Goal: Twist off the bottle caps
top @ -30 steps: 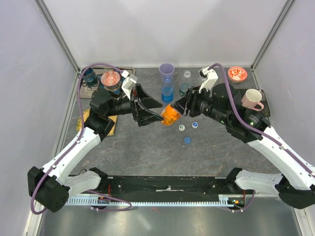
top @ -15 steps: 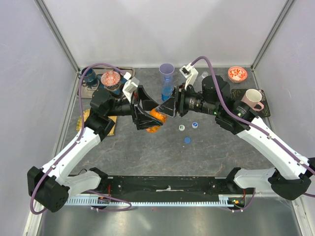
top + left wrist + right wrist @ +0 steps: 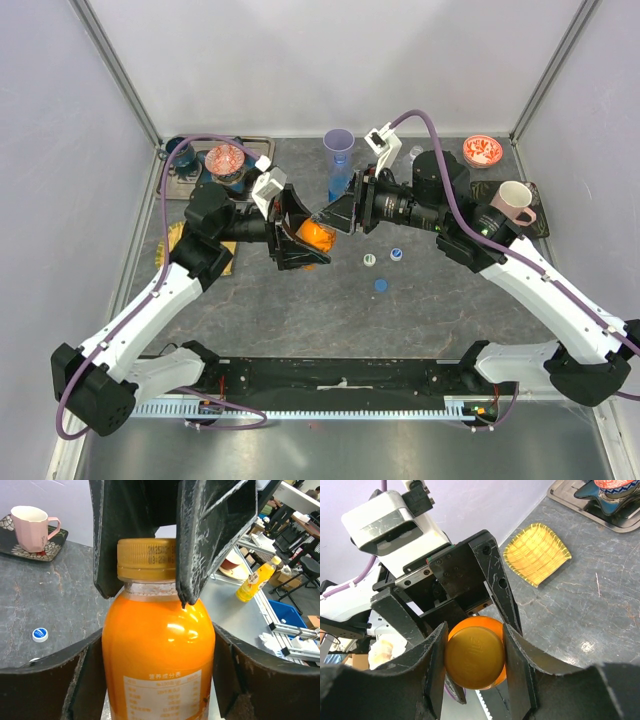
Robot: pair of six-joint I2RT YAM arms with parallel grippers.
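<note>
While the left pincer (image 3: 296, 238) clamps the orange bottle (image 3: 314, 236) above the counter (image 3: 330, 310), at ten o'clock from the loose caps (image 3: 369, 259), the right pincer (image 3: 338, 214) is closed on its cap (image 3: 474, 659), which likely needs twisting off next.

Looks like a robotics lab. Boxed in by pale panel walls (image 3: 330, 60) on aluminium posts (image 3: 118, 70) around a grey stone-look table (image 3: 300, 310), with a black mounting rail (image 3: 340, 375) and purple cabling (image 3: 163, 210) back behind the left gripper (image 3: 312, 237). Ahead of that gripper and to its right, off the table: pale bench top (image 3: 232, 605), office chairs (image 3: 307, 570), blue crate (image 3: 285, 616), bare aluminium framing (image 3: 295, 630).
</note>
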